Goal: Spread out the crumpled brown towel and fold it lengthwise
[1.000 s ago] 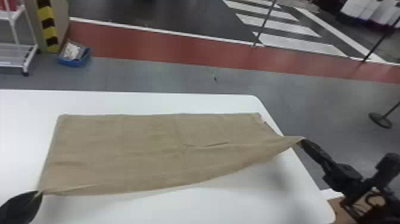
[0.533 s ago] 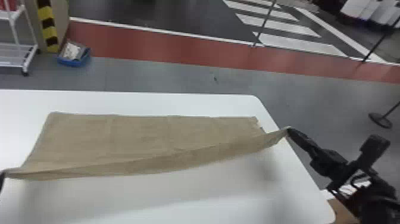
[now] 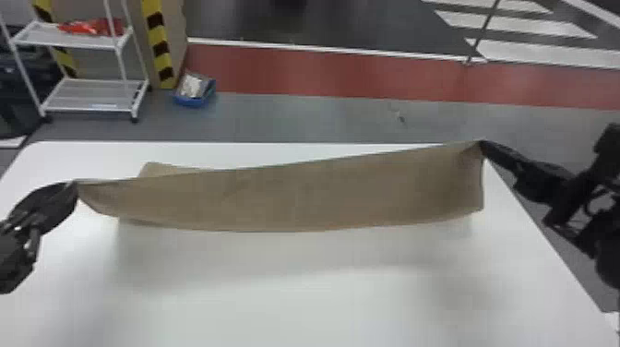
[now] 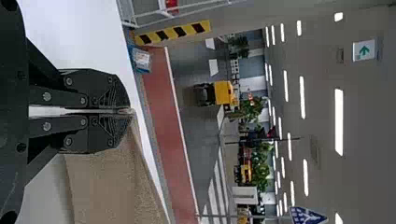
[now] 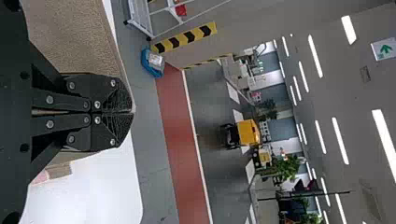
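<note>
Grey floor [image 3: 304, 120] stretches out beyond my workspace, with a broad red band [image 3: 346, 76] running across it. Closer in, I have the white desk [image 3: 323, 309] under both arms, a soft shadow falling on its top in front of the cloth. The brown towel [image 3: 313, 198] comes next: I've got its upper edge drawn out in a long line between the two arms, raised off the desk, with a panel draping down toward me and a piece peeking out behind that edge near its left end. My right claw [image 3: 482, 143], at the desk's far right corner in the head view, is pressed together on the towel's right upper corner. My left claw [image 3: 75, 183], over the desk's left side, is pinching the left upper corner; up close in the wrist view, its fingers [image 4: 105, 91] lie nearly flat together.
</note>
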Motion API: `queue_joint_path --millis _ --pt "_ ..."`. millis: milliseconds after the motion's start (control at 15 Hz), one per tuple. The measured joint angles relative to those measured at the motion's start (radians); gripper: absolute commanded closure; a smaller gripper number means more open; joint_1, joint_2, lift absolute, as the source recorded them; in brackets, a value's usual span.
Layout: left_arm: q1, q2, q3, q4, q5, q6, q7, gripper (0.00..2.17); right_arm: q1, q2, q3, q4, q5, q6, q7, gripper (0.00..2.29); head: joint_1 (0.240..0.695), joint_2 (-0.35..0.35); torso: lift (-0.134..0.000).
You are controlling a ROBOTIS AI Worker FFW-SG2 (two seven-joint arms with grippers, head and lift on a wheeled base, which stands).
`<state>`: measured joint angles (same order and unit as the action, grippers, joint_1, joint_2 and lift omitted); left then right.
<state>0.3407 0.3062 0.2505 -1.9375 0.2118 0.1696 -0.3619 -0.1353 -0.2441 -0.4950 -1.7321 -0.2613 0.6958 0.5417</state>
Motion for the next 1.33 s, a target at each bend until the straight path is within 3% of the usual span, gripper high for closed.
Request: queue_joint_path --millis 67,133,400,667,867,933,1067,1267,1333 --pt "-0.043 -0.003 -0.002 0.02 0.01 0.014 0.0 1.09 -0.044 0.0 0.019 0.021 0.018 0.018 -0.004 1.42 0.695 -0.102 -0.124" --pt "-0.094 -0.008 -0.008 0.05 0.021 0.022 0.005 1.09 -0.093 0.0 0.038 0.047 0.036 0.036 -0.011 1.42 0.658 -0.085 -0.124" --pt "-0.288 -0.015 -0.078 0.18 0.031 0.052 0.034 1.09 -0.27 0.0 0.081 0.175 0.081 0.057 -0.025 1.42 0.583 -0.082 -0.124" --pt "-0.458 -0.015 -0.137 0.297 0.031 0.053 0.049 1.09 -0.434 -0.011 0.084 0.379 0.101 -0.032 -0.027 1.42 0.513 -0.097 -0.124" --pt "-0.557 -0.016 -0.156 0.344 0.042 0.049 0.05 1.09 -0.529 -0.031 0.081 0.485 0.102 -0.102 -0.026 1.42 0.464 -0.107 -0.124" --pt "-0.589 -0.016 -0.164 0.35 0.043 0.049 0.048 1.09 -0.559 -0.042 0.081 0.506 0.096 -0.119 -0.026 1.42 0.424 -0.118 -0.124" --pt "-0.643 -0.015 -0.185 0.361 0.043 0.051 0.048 1.09 -0.597 -0.062 0.076 0.526 0.075 -0.129 -0.025 1.42 0.387 -0.131 -0.124" --pt "-0.661 -0.014 -0.202 0.371 0.042 0.053 0.04 1.09 -0.556 -0.075 0.074 0.513 0.046 -0.122 -0.006 1.42 0.378 -0.141 -0.124" --pt "-0.637 -0.013 -0.202 0.371 0.047 0.052 0.031 1.09 -0.496 -0.079 0.074 0.473 0.024 -0.119 -0.001 1.42 0.418 -0.142 -0.124"
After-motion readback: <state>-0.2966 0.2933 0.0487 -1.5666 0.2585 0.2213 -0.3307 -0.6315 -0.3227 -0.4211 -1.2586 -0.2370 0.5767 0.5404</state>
